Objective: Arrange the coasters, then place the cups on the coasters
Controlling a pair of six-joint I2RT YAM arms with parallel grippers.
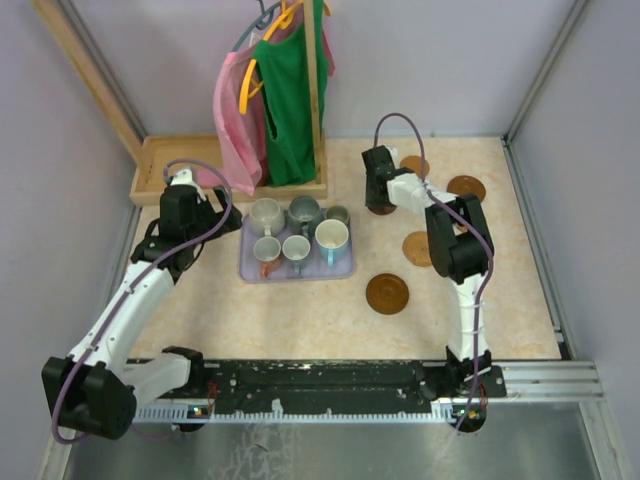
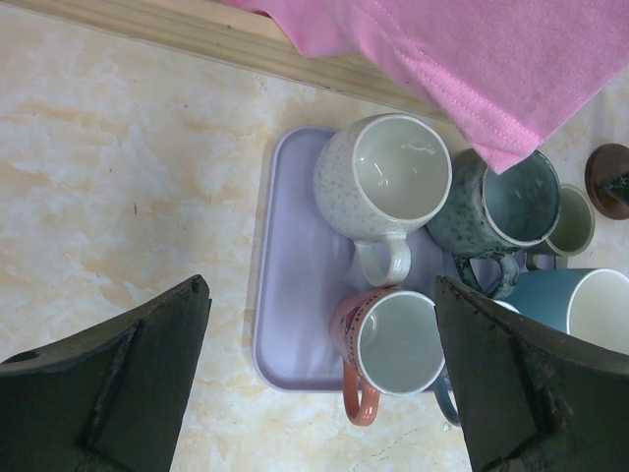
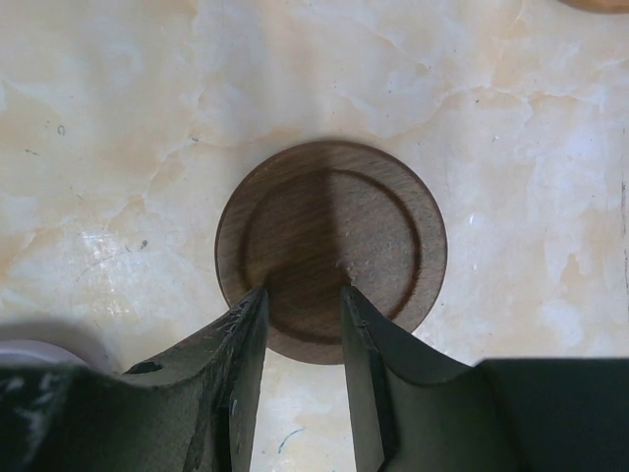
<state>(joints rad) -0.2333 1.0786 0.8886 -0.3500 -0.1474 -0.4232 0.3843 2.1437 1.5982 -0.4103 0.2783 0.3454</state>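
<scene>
I read the surface [image 1: 300, 320] in the top view as a dial, with 12 o'clock away from the arm bases.

My right gripper [image 3: 303, 295] points down at a slant over a dark coaster [image 3: 334, 226], which lies flat at about 1 o'clock of the surface's middle. Its fingers [image 3: 241, 354] stand a narrow gap apart, with their tips over the near part of the disc and its rim showing between them. They clamp nothing, and I cannot tell whether they touch the wood.

Five more discs lie flat around it, all apart from one another:
- a second coaster [image 1: 414, 165] at its 1 o'clock
- a third coaster [image 1: 466, 187] at 2 o'clock
- a fourth coaster [image 1: 417, 248] at 5 o'clock
- an orange-brown coaster [image 1: 387, 293] at 6 o'clock, farther off
- another coaster at 3 o'clock, partly hidden under my right arm

All six cups stand upright and crowded together on the lavender tray [image 2: 295, 295], just at 9 o'clock of the dark coaster.
- Far row: a speckled cup [image 2: 398, 177], a dark green cup [image 2: 516, 202] and a small grey-green cup [image 2: 573, 221].
- Near row: an orange-sided cup [image 2: 393, 344], a blue-grey cup [image 1: 296, 248] and a big light-blue cup [image 2: 590, 310].

My left gripper [image 2: 322, 295] hovers at the tray's 9 o'clock edge. Its fingers [image 2: 128, 383] are spread fully wide and empty.

A pink garment [image 2: 472, 59] hangs at 12 o'clock of the tray.
</scene>
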